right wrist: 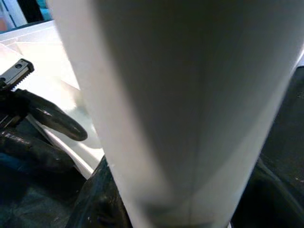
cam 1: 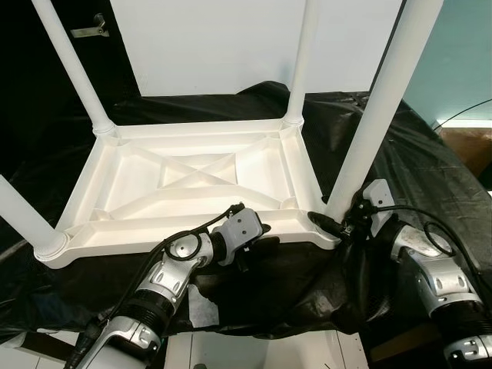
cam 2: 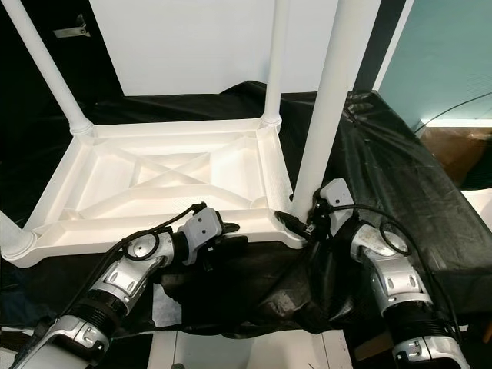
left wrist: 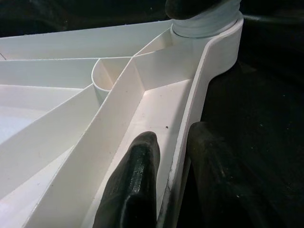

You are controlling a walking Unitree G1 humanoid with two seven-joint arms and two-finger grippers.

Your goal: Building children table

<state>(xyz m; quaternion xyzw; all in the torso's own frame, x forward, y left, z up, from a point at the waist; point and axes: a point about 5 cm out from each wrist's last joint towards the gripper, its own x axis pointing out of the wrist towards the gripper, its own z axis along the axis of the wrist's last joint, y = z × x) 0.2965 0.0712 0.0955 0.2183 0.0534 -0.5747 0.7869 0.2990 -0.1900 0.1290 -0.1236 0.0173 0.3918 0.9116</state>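
Observation:
A white plastic children's table [cam 1: 131, 231] lies upside down on a black cloth, its ribbed underside facing up. Legs stand in its corners: two far ones [cam 1: 73, 69] [cam 1: 301, 61], a near left one [cam 1: 23, 215] and a near right one [cam 1: 377, 108]. My left gripper [cam 1: 254, 244] is shut on the table's near rim [left wrist: 199, 104]; one finger [left wrist: 135, 180] sits inside the rim, the other outside. My right gripper [cam 1: 334, 223] is at the base of the near right leg [right wrist: 190, 104], shut around it, with one black finger [right wrist: 52, 118] showing beside the leg.
The black cloth [cam 1: 430, 177] covers the work surface and hangs over its front edge. A white panel [cam 1: 231, 38] stands behind the table. A brown box [cam 1: 469, 146] and a teal wall [cam 1: 453, 61] are at the right.

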